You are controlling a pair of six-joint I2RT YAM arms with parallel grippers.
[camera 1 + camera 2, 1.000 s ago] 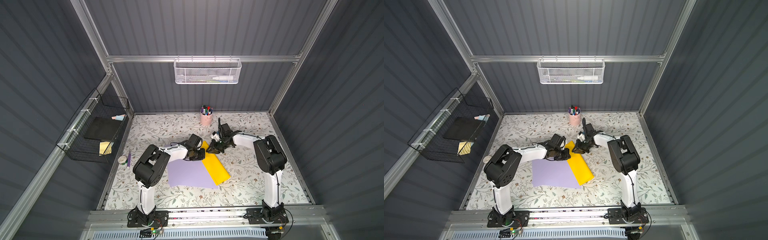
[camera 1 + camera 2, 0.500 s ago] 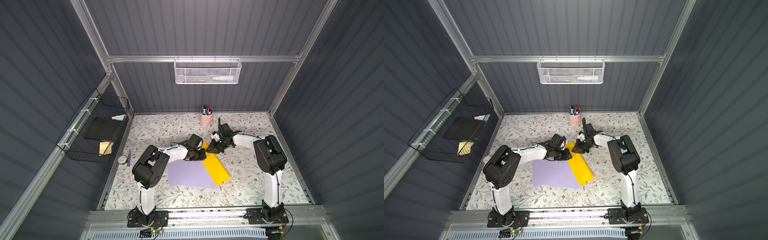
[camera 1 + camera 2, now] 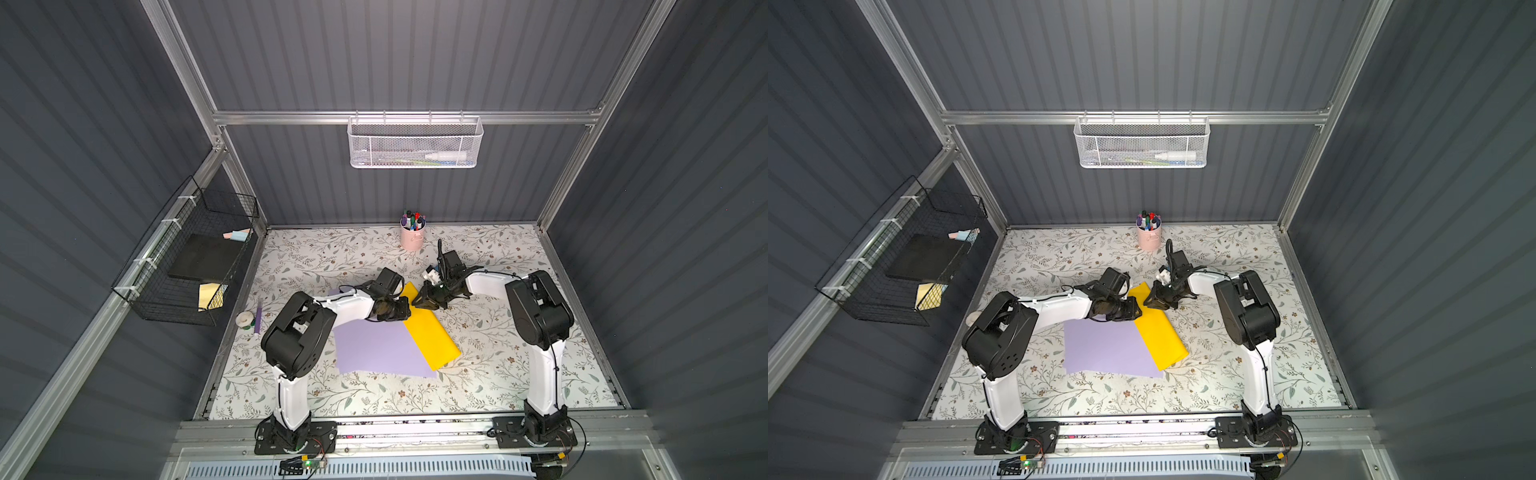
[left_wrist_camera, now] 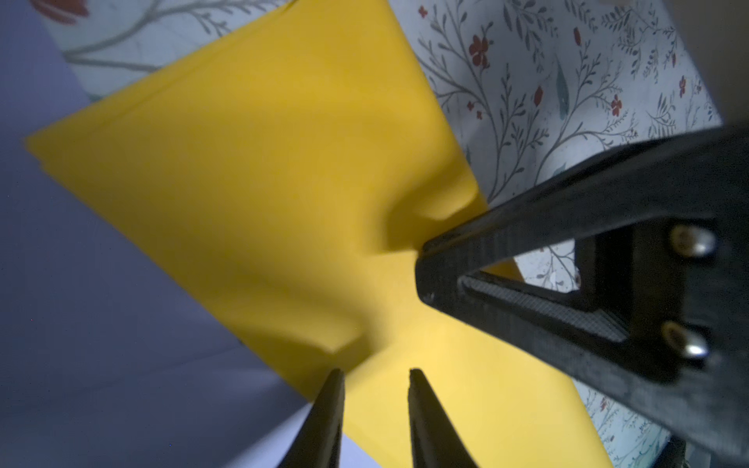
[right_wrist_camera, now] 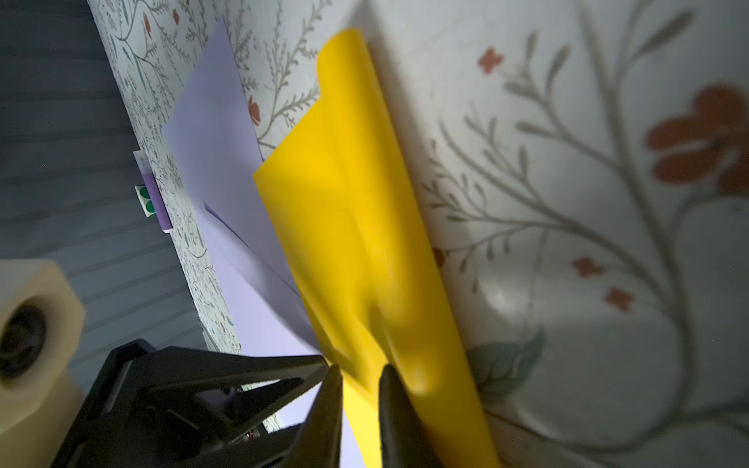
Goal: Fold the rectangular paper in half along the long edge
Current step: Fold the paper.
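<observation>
The paper (image 3: 432, 332) (image 3: 1160, 332) is yellow and lies doubled over into a long strip, slanting across the floral table with one side on a purple sheet (image 3: 374, 345). Both grippers meet at its far end. My left gripper (image 3: 405, 311) (image 4: 376, 372) hovers over the strip's corner, open, with a plain gap and nothing between its tips. My right gripper (image 3: 417, 302) (image 5: 360, 368) has its jaws nearly together with the paper (image 5: 352, 202) running between them, and the sheet puckers there (image 4: 405, 227).
A pink pen cup (image 3: 411, 237) stands at the back, close behind the right wrist. A tape roll (image 3: 245, 319) and a purple stick (image 3: 257, 316) lie by the left edge. A black wire basket (image 3: 191, 257) hangs on the left wall, and a white mesh basket (image 3: 415, 143) on the back wall.
My left gripper's jaws have parted a little over the paper's corner. Neither arm nor the paper has visibly shifted.
</observation>
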